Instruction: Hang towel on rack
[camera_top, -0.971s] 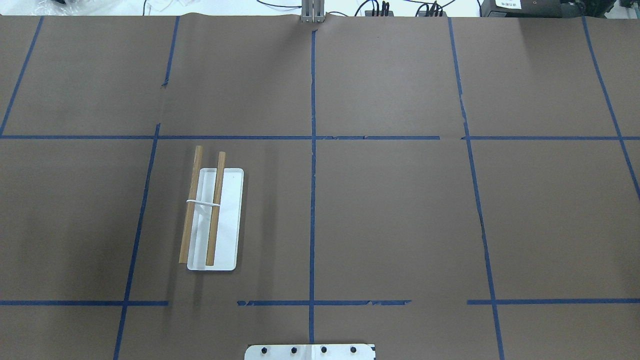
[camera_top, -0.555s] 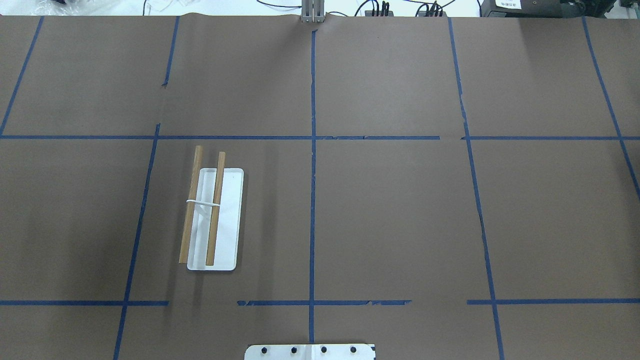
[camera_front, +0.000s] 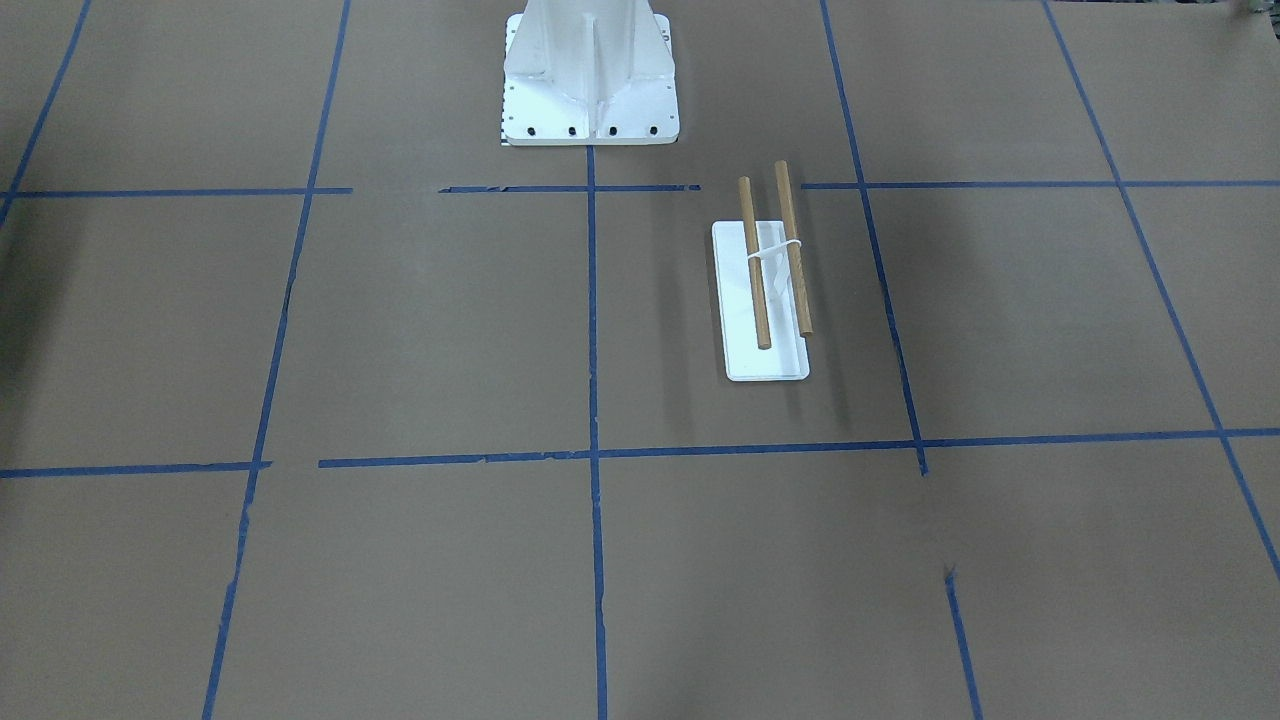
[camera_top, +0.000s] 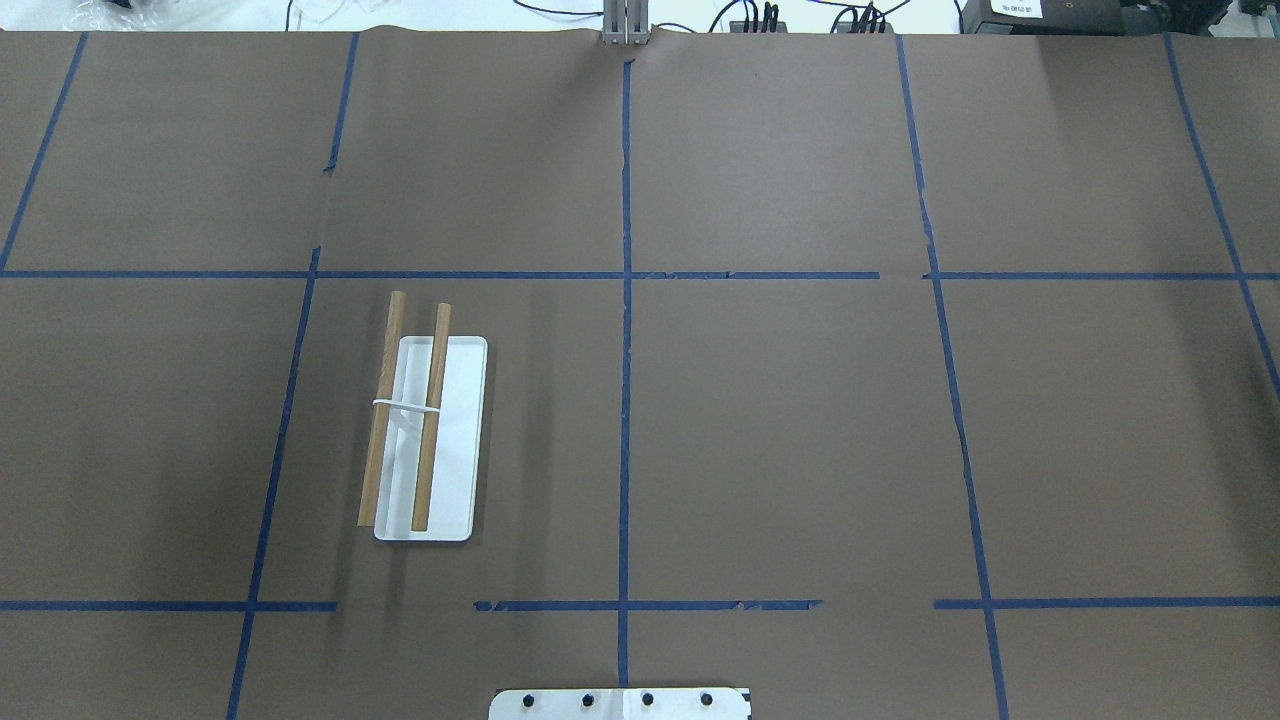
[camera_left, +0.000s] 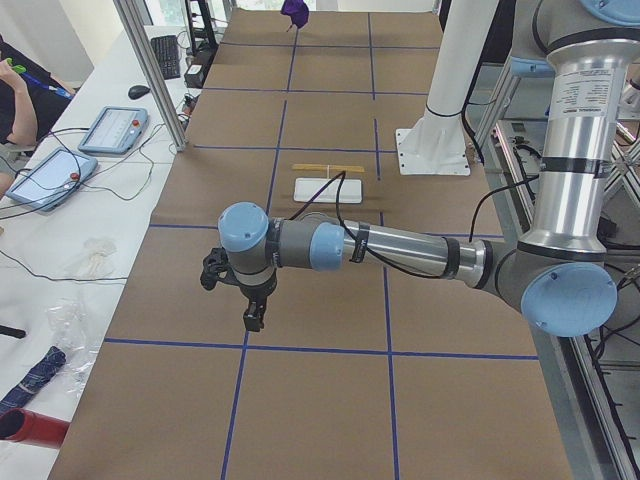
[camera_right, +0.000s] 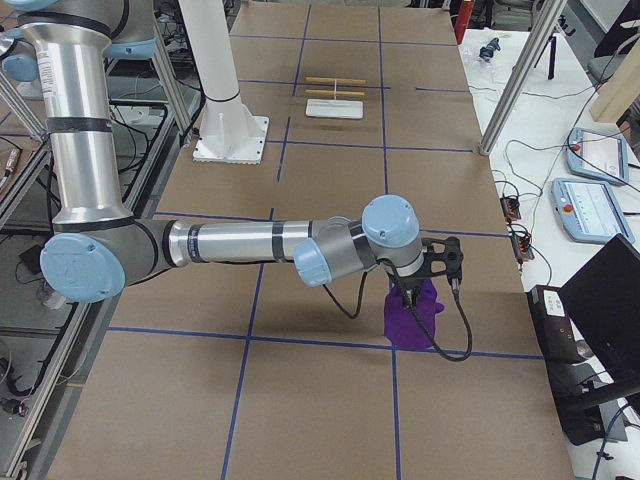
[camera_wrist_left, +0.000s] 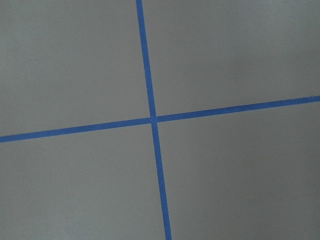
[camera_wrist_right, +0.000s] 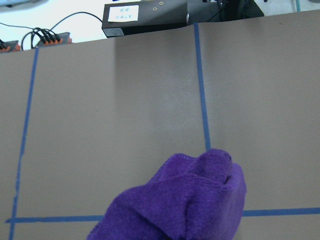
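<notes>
The rack (camera_top: 432, 450) stands left of the table's middle, two wooden dowels on a white base. It also shows in the front view (camera_front: 757, 290) and in both side views (camera_left: 328, 190) (camera_right: 335, 108). The purple towel (camera_right: 410, 315) hangs bunched under my right gripper (camera_right: 405, 292) at the table's right end. It fills the bottom of the right wrist view (camera_wrist_right: 185, 200) and shows small and far in the left side view (camera_left: 295, 10). My left gripper (camera_left: 253, 318) hovers over bare table at the left end. I cannot tell whether my left gripper is open or shut; my right is shut on the towel.
The white bolted pedestal (camera_front: 590, 70) stands at the robot's edge, near the rack; its foot shows in the overhead view (camera_top: 620, 703). Blue tape lines cross the brown table cover. Tablets and cables (camera_left: 110, 130) lie on a side bench beyond the table's edge.
</notes>
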